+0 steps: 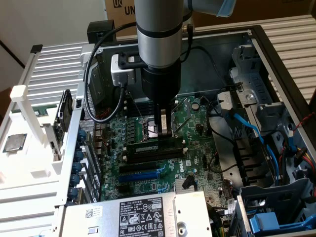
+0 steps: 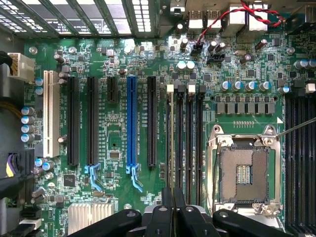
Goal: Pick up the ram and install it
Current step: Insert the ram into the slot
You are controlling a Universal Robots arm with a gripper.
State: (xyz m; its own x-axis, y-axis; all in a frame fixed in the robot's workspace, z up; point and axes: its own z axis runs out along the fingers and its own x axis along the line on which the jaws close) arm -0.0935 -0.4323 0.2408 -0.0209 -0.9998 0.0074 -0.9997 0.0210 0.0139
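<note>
My gripper hangs straight down over the motherboard inside the open computer case. Its two fingers stand close together on the top edge of the ram, a long dark stick standing on edge along the memory slots. In the wrist view the gripper is shut on the ram, which shows only edge-on as a thin line along the slot nearest the blue expansion slot. Whether the ram sits fully down in the slot I cannot tell.
The empty CPU socket lies just beside the memory slots. Further black slots run on its far side. A power supply sits at the near edge. Blue cables and drive cages fill the exterior view's right.
</note>
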